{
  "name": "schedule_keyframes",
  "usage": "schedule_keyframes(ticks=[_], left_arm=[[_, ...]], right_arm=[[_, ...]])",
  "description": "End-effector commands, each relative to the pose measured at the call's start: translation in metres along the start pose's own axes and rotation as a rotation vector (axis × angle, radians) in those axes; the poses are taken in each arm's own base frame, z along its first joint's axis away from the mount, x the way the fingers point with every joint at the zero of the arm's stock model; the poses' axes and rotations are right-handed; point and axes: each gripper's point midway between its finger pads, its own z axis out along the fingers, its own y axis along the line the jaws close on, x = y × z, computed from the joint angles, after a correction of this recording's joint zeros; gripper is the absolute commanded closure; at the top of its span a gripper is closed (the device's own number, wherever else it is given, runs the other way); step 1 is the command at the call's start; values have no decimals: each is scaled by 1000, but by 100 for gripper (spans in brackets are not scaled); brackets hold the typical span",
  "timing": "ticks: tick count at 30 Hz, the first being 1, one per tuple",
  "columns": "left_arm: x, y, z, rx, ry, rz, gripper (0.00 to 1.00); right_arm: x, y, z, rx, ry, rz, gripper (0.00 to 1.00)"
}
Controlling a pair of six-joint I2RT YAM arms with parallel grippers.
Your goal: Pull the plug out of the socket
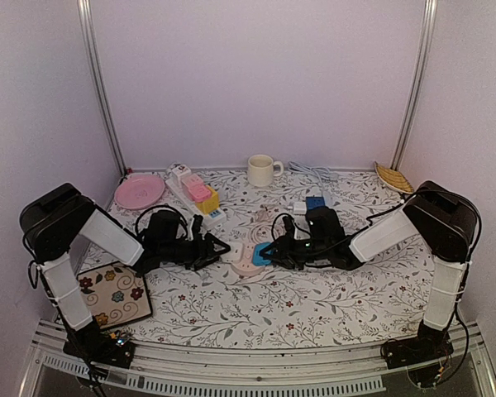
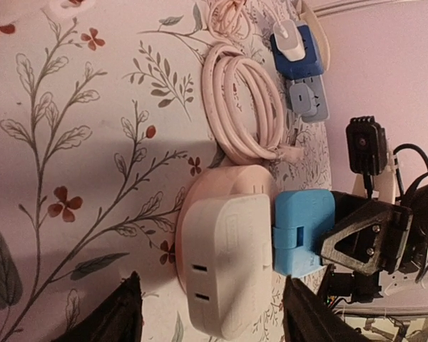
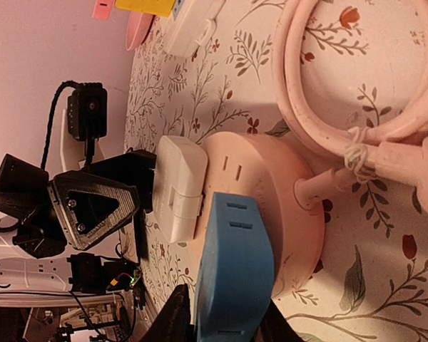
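A round pink socket [image 2: 225,178] lies flat on the flowered table, with a white plug [image 2: 225,263] and a blue plug [image 2: 299,228] standing in it side by side. My left gripper [image 2: 211,278] straddles the white plug, open, with a gap showing on both sides between its fingers [image 2: 121,313] and the plug. My right gripper [image 3: 225,303] is shut on the blue plug [image 3: 235,263], one finger pressed on each flank. In the top view the two grippers, left [image 1: 219,246] and right [image 1: 270,248], face each other over the socket [image 1: 246,266].
The socket's pink cable [image 2: 246,107] lies coiled just behind it. Blue and grey adapters [image 2: 299,53] sit farther back. A white power strip [image 1: 194,194] with pink and yellow plugs, a pink plate [image 1: 139,191], a mug [image 1: 261,170] and a flowered coaster [image 1: 114,294] stand around.
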Motion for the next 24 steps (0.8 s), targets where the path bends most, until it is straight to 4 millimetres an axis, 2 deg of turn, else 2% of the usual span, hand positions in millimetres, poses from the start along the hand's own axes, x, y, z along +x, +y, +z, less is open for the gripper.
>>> schedule_keyframes(ticks=[1,4,9,12,18,24], left_arm=[[12,4,-3,-30,19,13,33],[16,15,-17,-99,-3,32,31],[19,22,-44,-176,-36,104,29],[31,16,-54,-160,-16,142,29],[62,0,-62,-174,69,273,24],[77,-2,-68,-235,87,327,19]], right_arm=[[4,7,3,-32,16,-11,77],[13,11,2,-41,40,-20,88],[37,14,-4,-43,85,-27,93],[55,14,-6,-39,119,-17,94],[94,16,1,-8,203,-27,94],[104,11,3,19,189,-11,91]])
